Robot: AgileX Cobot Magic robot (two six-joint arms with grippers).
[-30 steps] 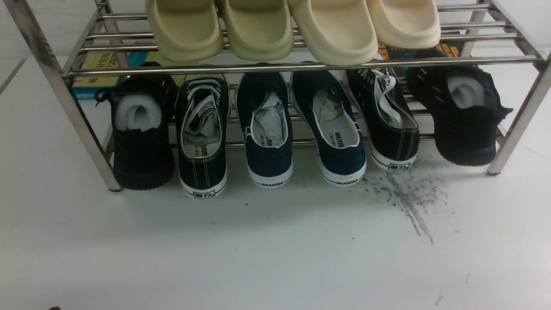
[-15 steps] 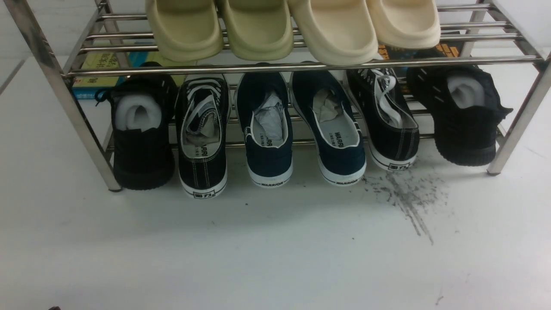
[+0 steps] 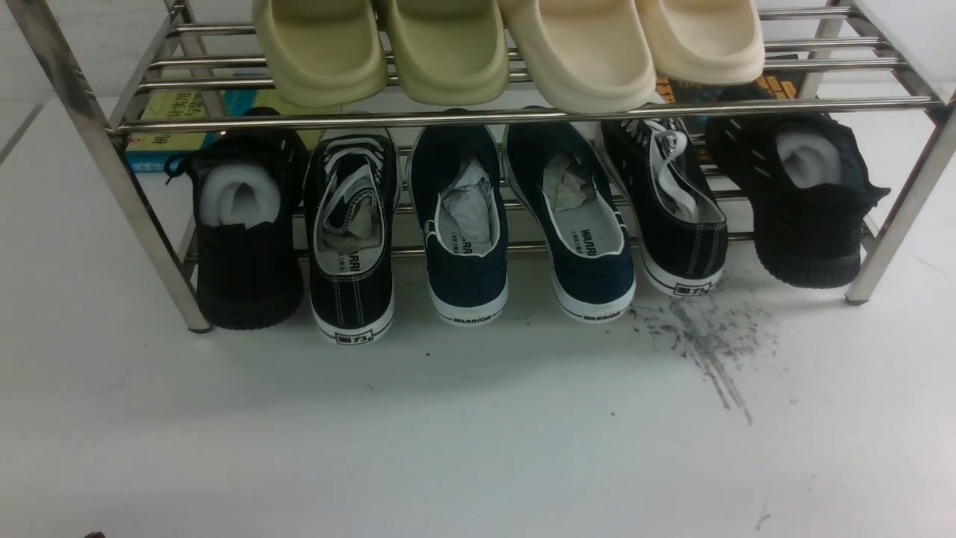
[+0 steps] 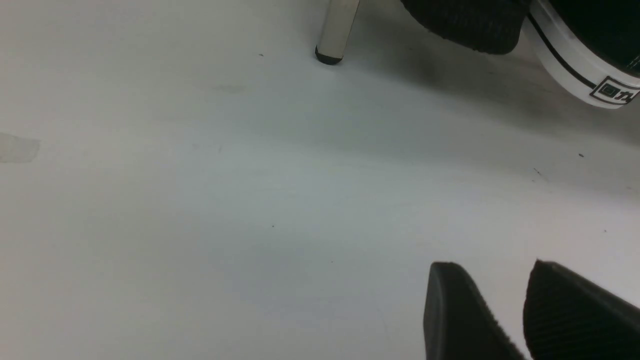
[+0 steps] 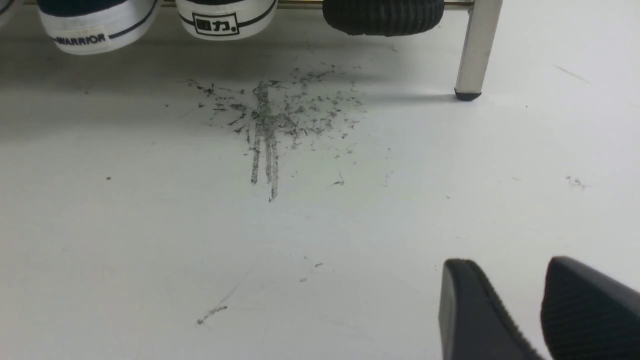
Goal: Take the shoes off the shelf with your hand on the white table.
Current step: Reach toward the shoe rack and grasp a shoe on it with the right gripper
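Observation:
The navy slip-on shoes stand heel-out in the middle of the lower tier of the steel shelf (image 3: 478,117): the left shoe (image 3: 467,276) and the right shoe (image 3: 590,269), both stuffed with paper. One "WARRIOR" heel (image 5: 95,30) shows in the right wrist view. My left gripper (image 4: 492,270) hangs over the bare white table (image 3: 478,433) near the shelf's left leg (image 4: 337,30), fingers apart and empty. My right gripper (image 5: 505,267) is over the table in front of the scuff marks (image 5: 272,115), fingers apart and empty. Neither gripper shows in the front view.
Black lace-up sneakers (image 3: 351,291) (image 3: 676,232) flank the navy pair, and black knit sneakers (image 3: 246,261) (image 3: 803,224) sit at both ends. Cream slippers (image 3: 448,52) lie on the top tier. Books (image 3: 175,112) lie behind. The shelf's right leg (image 5: 475,50) stands near the scuffs.

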